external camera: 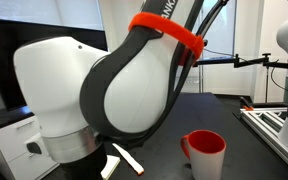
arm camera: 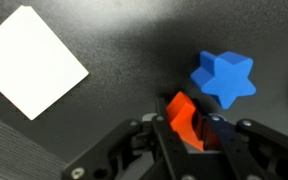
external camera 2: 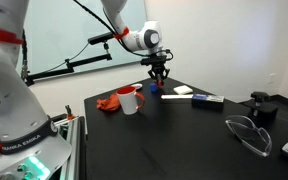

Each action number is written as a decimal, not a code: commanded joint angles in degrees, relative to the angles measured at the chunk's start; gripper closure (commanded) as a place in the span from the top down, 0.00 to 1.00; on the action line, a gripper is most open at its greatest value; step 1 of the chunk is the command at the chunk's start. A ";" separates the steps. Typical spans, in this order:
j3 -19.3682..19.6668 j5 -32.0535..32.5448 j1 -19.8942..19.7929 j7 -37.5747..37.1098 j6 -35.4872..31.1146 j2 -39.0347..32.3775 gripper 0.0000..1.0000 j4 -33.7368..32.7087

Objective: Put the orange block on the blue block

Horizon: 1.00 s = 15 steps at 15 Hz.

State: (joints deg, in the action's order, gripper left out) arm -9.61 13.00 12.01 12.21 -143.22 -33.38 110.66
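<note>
Wrist view: the end effector is clamped on the orange block over the dark tabletop. The star-shaped blue block lies just right of it, a white pad far left

The pincer has fingers of black, matt material, and it seems to be plastic. The orange block between them looks smooth with a weak shine; I cannot tell if it is painted wood or plastic. The blue block, just ahead of the pincer, has the same smooth, satin surface. The table under the pincer is dark, matt and finely grained. The white pad, well apart from the pincer, looks matt like paper.
</note>
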 commanded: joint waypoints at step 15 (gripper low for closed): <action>-0.37 -0.52 -1.00 0.42 -0.62 10.42 0.07 10.45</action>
State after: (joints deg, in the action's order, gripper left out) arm -9.58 12.90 11.47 12.18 -143.23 -25.19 119.26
